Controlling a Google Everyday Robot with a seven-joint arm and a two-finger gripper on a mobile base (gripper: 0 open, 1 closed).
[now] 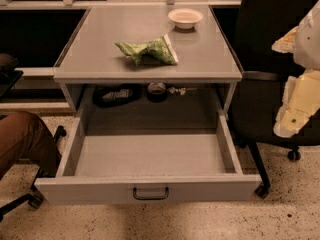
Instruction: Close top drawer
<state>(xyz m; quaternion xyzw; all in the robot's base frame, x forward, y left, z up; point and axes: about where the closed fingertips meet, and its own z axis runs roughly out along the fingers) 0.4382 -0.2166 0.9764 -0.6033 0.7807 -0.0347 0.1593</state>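
The top drawer [90, 189] is sitting pulled far out of the front of the cabinet [100, 49], its tray showing bare at the near end and its dark loop handle [150, 193] facing the camera at the panel's centre. A crumpled green bag [147, 50] and a white bowl [185, 18] are resting on the cabinet's top. The gripper [298, 104] is hanging off the cabinet's right side, apart from the drawer; it is open.
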